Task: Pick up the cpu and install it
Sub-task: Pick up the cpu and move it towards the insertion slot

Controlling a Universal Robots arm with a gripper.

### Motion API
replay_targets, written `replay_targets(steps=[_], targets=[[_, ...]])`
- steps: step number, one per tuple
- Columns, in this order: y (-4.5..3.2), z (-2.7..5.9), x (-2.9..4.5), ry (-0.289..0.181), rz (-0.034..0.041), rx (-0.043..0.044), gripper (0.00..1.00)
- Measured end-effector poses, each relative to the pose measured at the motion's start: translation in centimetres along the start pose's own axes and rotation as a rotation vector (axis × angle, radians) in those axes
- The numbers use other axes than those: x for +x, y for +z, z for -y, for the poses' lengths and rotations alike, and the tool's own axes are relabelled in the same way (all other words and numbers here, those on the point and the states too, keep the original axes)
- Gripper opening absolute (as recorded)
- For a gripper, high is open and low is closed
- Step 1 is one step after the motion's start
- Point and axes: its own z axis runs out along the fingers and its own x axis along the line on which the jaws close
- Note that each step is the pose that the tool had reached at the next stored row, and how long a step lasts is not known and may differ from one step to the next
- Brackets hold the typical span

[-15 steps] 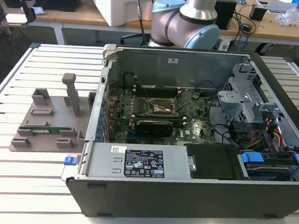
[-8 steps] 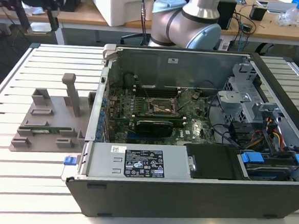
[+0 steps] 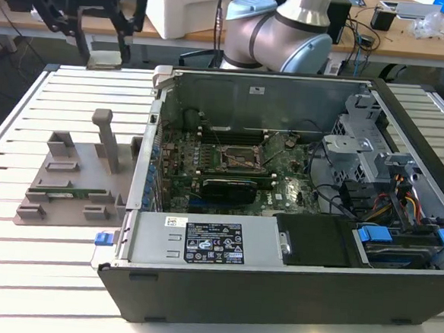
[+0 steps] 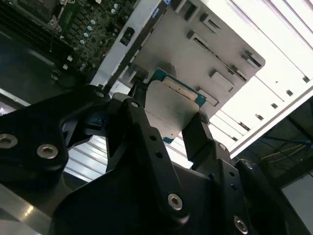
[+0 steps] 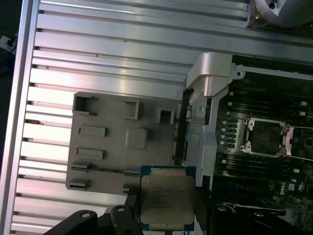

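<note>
The cpu [image 3: 105, 61] is a flat square chip with a silver top and a thin green rim. It hangs high above the table at the exterior view's far left, and my gripper [image 3: 104, 50] is shut on it. In both wrist views the cpu [image 5: 167, 197] [image 4: 172, 104] sits between two black fingers [image 4: 198, 134] that press on its opposite edges. The dark metal-framed socket [image 3: 238, 158] [image 5: 266, 137] lies uncovered on the motherboard inside the case, well off to the exterior view's right of the gripper.
An open computer case [image 3: 201, 245] takes up the table's middle and right. A grey parts holder [image 3: 69, 179] [image 5: 117, 142] lies below the gripper, with upright posts [image 3: 106, 139] and a green memory stick [image 3: 64, 195]. The arm's base [image 3: 281, 33] stands behind the case.
</note>
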Motion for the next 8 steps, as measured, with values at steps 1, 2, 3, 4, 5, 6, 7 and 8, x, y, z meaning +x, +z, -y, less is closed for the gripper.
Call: replay_targets(steps=[1,2,3,4,5,6,7,8], targets=[[0.31,0.08,-0.77,0.000,-0.0006,-0.0001,0.55],[0.69,0.17,-1.72,0.000,-0.0015,-0.0001,0.55],[0.92,0.23,-2.27,0.000,-0.0018,-0.0003,0.55],[1.11,0.27,-2.72,0.000,-0.0020,-0.0003,0.55],[1.33,0.33,-3.27,0.000,-0.0025,-0.0002,0.55],[1.54,0.37,-3.59,0.000,-0.0025,-0.0003,0.55],[1.81,0.41,-3.93,0.000,-0.0024,-0.0004,0.55],[2.24,0.48,-4.44,0.000,-0.0026,-0.0002,0.55]])
